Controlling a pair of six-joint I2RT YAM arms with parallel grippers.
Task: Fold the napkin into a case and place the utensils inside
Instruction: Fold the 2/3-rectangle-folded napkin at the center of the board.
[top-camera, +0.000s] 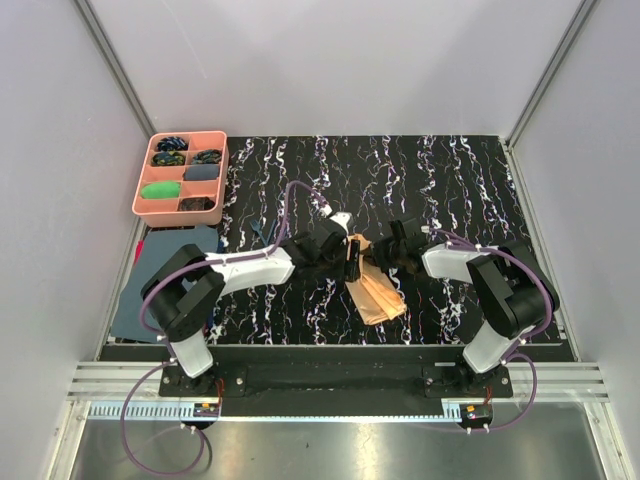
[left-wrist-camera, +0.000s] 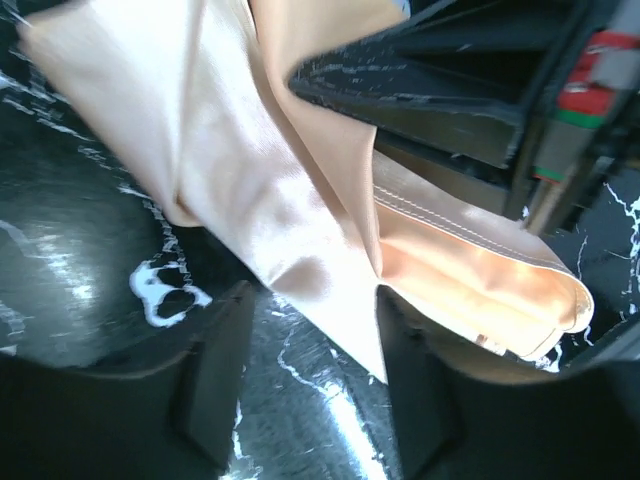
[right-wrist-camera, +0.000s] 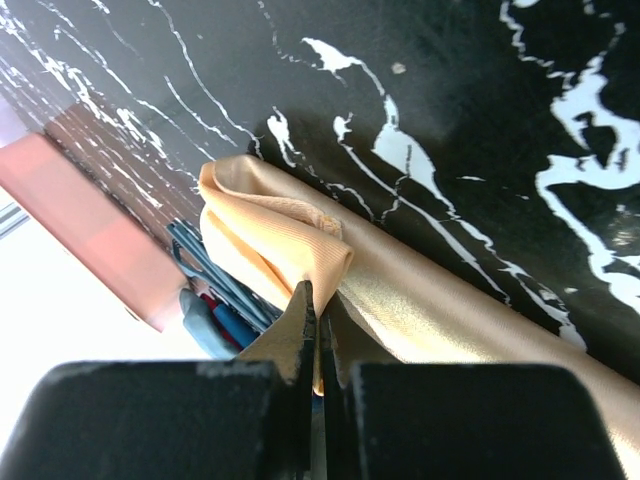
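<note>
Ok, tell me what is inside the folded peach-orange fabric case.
Nothing can be seen inside it; slim dark blue plastic utensils lie on the table beside the case.

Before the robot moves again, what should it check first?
1. Right gripper shut on the napkin: ok.
2. Left gripper open, with fabric lying loose in the gap: ok.
3. Napkin folded into layers: ok.
4. Utensils fully inside the fold: not yet. Slim blue ones lie beside it.
</note>
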